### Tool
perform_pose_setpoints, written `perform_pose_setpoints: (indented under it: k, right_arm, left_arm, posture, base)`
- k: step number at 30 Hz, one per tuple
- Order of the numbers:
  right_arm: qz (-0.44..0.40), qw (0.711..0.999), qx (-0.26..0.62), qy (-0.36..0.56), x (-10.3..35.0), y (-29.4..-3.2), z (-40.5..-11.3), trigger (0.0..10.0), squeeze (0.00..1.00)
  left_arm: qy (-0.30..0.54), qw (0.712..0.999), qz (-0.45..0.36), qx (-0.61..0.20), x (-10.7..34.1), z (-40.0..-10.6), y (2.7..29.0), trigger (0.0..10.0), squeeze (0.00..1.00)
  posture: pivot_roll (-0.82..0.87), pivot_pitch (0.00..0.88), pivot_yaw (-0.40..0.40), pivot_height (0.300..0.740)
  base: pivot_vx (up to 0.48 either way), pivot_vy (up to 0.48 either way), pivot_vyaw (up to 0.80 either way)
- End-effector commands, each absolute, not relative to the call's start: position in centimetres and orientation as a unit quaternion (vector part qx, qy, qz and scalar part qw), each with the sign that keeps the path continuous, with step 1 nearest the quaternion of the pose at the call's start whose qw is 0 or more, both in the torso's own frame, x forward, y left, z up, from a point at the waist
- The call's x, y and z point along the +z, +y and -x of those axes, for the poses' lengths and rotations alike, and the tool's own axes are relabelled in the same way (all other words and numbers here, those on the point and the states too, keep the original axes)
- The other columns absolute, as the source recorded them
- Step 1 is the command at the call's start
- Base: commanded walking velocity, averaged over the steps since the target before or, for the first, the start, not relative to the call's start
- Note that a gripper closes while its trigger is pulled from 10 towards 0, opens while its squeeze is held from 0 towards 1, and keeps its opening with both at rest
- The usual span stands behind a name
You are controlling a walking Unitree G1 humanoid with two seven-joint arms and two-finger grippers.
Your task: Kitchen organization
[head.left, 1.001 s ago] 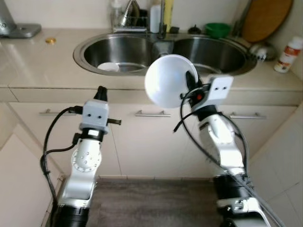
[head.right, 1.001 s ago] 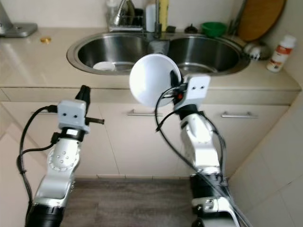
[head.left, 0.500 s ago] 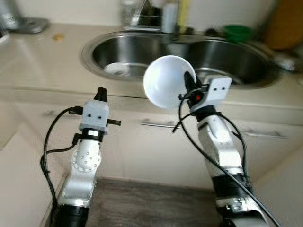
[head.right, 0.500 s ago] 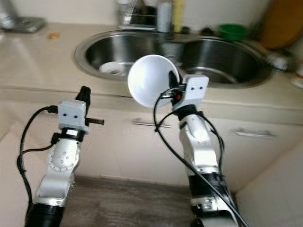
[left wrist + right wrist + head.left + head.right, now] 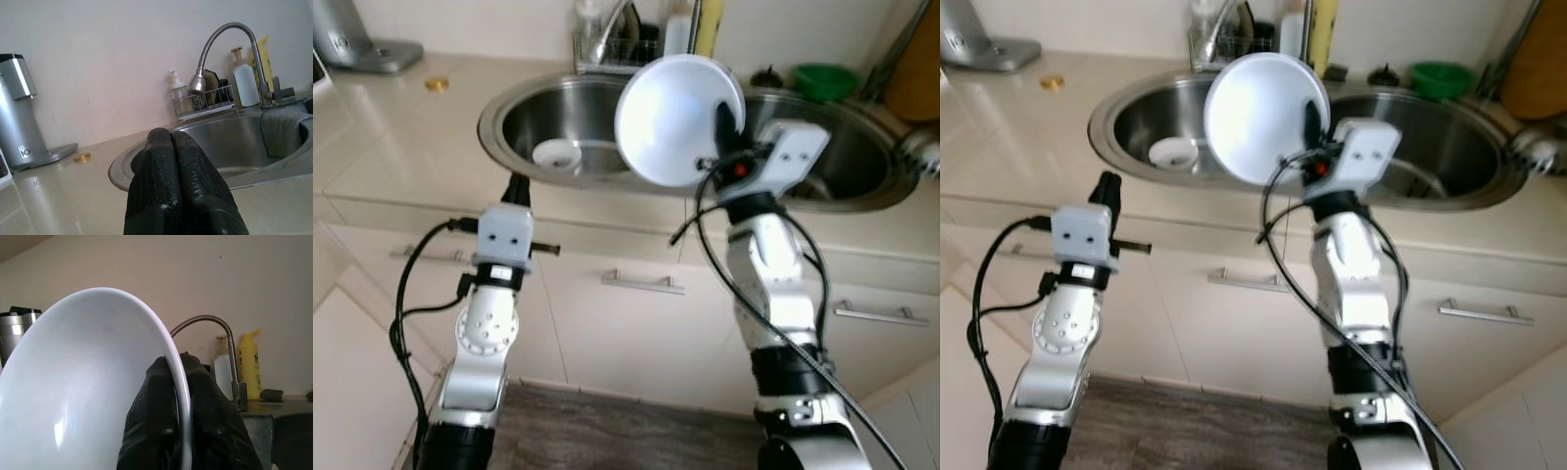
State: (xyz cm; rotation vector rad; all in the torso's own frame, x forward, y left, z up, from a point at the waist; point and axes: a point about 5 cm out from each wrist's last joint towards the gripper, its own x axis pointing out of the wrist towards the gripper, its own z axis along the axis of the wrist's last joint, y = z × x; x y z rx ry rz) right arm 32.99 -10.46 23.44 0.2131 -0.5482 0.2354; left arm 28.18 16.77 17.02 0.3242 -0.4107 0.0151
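My right gripper is shut on the rim of a white bowl, holding it tilted on edge in front of the steel double sink. In the right wrist view both black fingers pinch the white bowl rim. My left gripper is shut and holds nothing, near the counter's front edge left of the sink; its closed fingers point toward the basin. A small white dish lies in the left basin.
A bent steel faucet, a wire rack with bottles, a yellow bottle and a green bowl stand behind the sink. A grey appliance and a gold lid sit on the left counter. Cabinet handles run below.
The camera has shifted and the sink now looks closer. My right gripper has risen with the bowl, now over the sink's front rim. The left arm is about where it was.
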Motion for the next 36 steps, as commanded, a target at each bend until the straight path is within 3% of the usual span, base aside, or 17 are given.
perform_pose_setpoints:
  k: [1,36]
  right_arm:
    - [-0.095,0.946,0.108,-0.291,24.2,-10.9,-32.8,0.0,0.00]
    - [-0.080,0.952,0.101,-0.278,23.0,-10.9,-32.9,0.0,0.00]
  left_arm:
    - [-0.207,0.965,-0.160,0.009,17.2,-28.2,16.7,10.0,0.00]
    - [-0.208,0.965,-0.158,0.006,17.1,-28.1,16.7,10.0,0.00]
  posture:
    - [-0.01,0.000,-0.034,0.740]
    - [-0.01,0.000,-0.031,0.740]
  base:
    - [0.000,0.000,0.00]
    - [0.318,0.000,0.00]
